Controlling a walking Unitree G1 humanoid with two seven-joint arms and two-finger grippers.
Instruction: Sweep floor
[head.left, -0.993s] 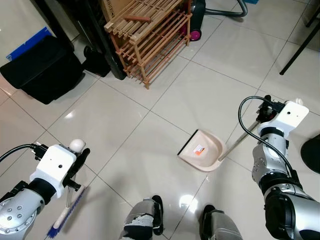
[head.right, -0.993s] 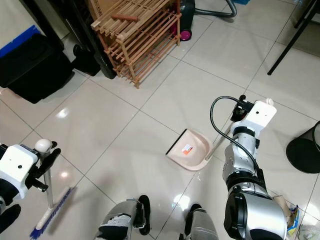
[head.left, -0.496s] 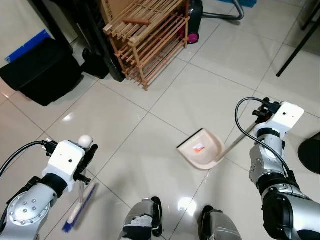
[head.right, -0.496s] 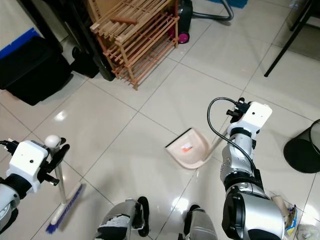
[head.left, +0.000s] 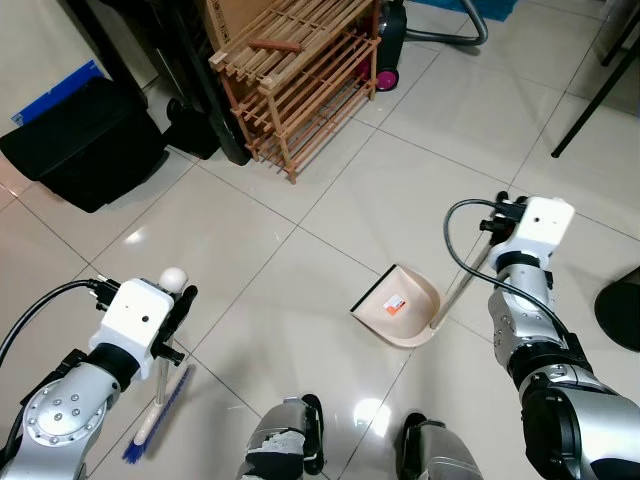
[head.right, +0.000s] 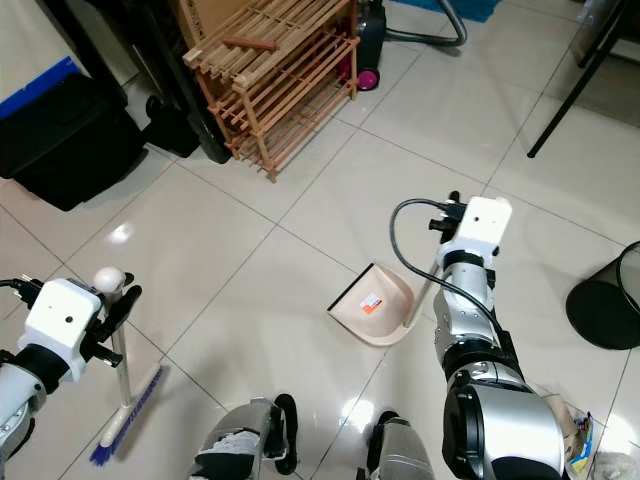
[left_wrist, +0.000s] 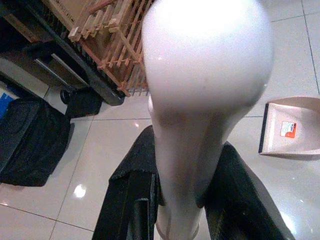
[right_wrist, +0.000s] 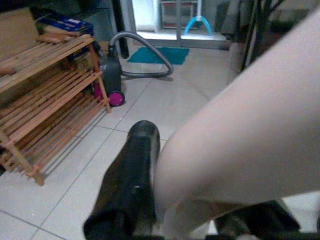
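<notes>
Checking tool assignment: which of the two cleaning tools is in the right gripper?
The beige dustpan, by its long handle; the blue-bristled broom is held by the left gripper.

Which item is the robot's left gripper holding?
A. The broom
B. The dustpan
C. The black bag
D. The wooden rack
A. The left gripper is closed round the white handle of the broom, whose blue bristles rest on the tiled floor, while the right gripper holds the handle of the dustpan.
</notes>
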